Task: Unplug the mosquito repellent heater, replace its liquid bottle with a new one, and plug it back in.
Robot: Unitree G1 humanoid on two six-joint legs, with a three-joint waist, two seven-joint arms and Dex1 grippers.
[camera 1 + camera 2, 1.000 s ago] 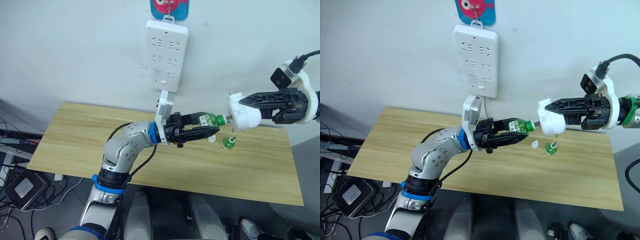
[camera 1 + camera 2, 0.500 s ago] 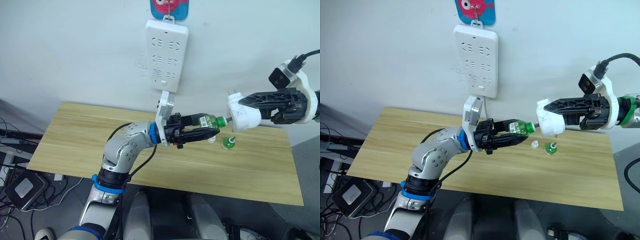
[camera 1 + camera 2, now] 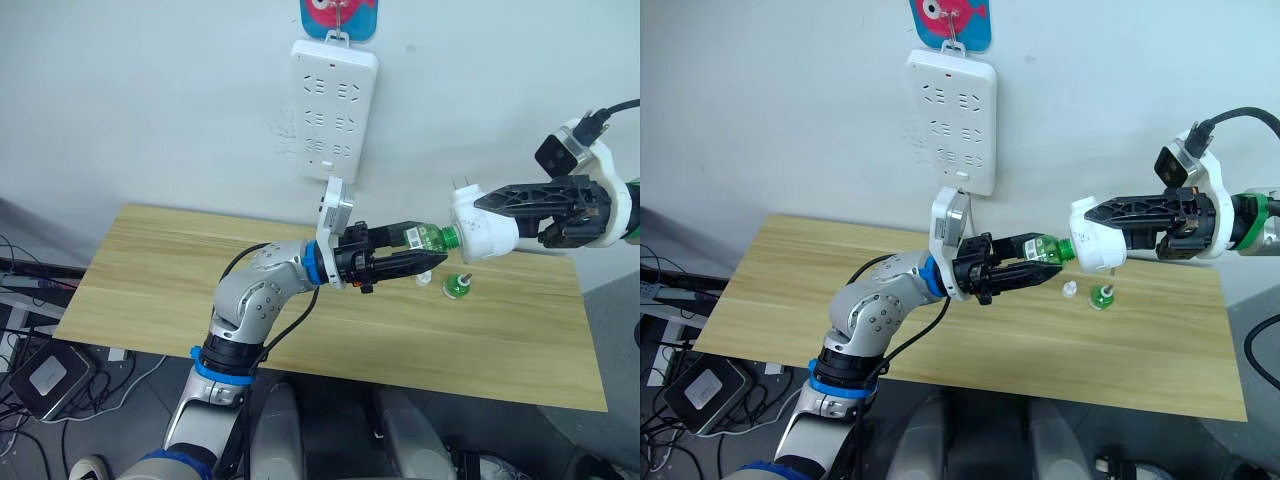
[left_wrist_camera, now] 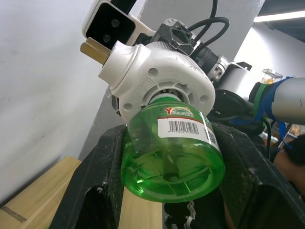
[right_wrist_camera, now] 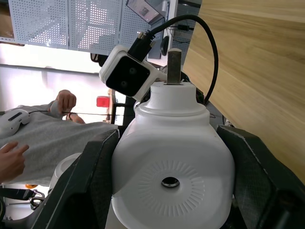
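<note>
The mosquito repellent heater (image 3: 482, 226) is a rounded white unit with two metal prongs. My right gripper (image 3: 500, 215) is shut on it above the right part of the wooden table (image 3: 180, 270). My left gripper (image 3: 420, 247) is shut on a green liquid bottle (image 3: 425, 237), held level. The bottle's neck sits at the mouth of the heater's underside (image 4: 159, 81). In the left wrist view the bottle (image 4: 174, 152) lies between my black fingers (image 4: 102, 176). The right wrist view shows the heater's vent face (image 5: 171, 152) between that gripper's fingers (image 5: 90, 181).
A second small green bottle (image 3: 456, 285) with a wick stands on the table below the heater, a white cap (image 3: 424, 281) beside it. The white power strip (image 3: 332, 95) hangs on the wall above. A person's hands (image 5: 62, 102) appear in the right wrist view.
The gap between bottle and heater has closed. The left gripper pushed the bottle rightward and the heater edged left, so the wick is now inside the heater.
</note>
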